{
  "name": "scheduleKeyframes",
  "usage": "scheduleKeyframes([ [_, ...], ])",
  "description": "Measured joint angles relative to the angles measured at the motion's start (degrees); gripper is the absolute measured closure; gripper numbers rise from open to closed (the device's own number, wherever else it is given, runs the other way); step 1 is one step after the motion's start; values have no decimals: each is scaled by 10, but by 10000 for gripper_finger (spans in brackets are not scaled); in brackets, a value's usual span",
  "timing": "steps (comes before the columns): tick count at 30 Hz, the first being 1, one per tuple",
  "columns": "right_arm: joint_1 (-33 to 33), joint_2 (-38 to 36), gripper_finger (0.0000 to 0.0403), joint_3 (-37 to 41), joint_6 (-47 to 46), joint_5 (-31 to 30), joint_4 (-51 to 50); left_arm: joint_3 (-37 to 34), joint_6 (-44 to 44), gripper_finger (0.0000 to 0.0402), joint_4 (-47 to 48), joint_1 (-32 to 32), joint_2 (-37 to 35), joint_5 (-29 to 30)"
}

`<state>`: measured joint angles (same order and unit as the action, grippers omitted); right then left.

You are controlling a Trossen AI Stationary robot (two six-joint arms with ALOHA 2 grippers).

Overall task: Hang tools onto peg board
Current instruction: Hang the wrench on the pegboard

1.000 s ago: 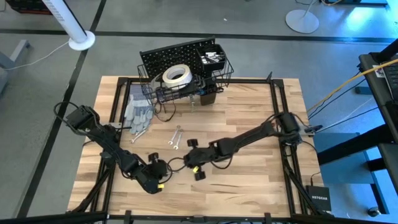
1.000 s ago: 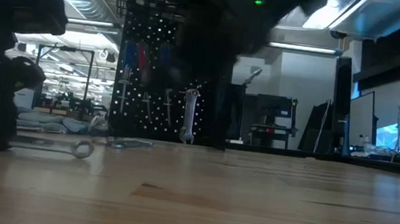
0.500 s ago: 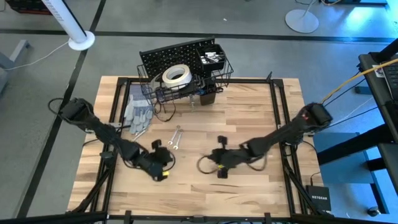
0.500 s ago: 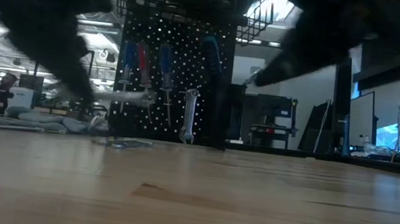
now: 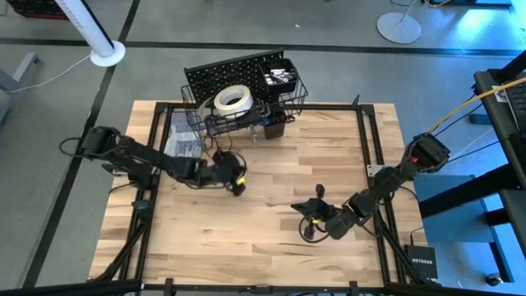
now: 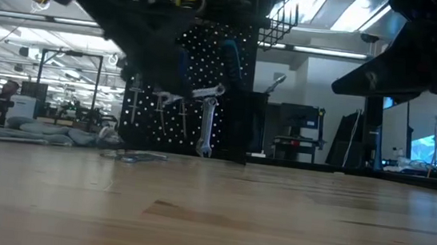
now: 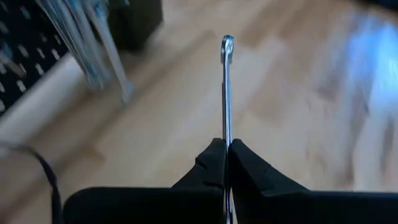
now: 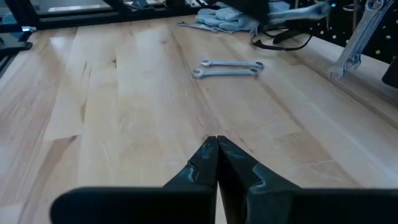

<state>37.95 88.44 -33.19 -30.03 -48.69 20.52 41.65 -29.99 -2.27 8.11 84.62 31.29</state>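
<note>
wood table (image 5: 271, 238); grey floor; left gripper (image 7: 225, 152) clamps wrench (image 7: 227, 87); right gripper (image 8: 216, 149) closed, empty.

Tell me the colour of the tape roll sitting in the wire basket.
White; the tape roll shows best in the high view.

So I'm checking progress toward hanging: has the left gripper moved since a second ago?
Yes. In the high view the left gripper, shut on a wrench, has moved from beside the right gripper up toward the peg board.
</note>
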Motion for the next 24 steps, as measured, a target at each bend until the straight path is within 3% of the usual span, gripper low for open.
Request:
scheduleKeyframes([
  [5, 0, 0, 393, 0, 2, 8, -1, -12, 39, 400, -125, -48, 16, -7],
  [12, 9, 0, 393, 0, 1, 28, -2, -114, 30, 401, -382, -78, 56, -28],
  [24, 10, 0, 393, 0, 0, 22, 0, -131, 31, 401, -454, -117, 108, -27],
])
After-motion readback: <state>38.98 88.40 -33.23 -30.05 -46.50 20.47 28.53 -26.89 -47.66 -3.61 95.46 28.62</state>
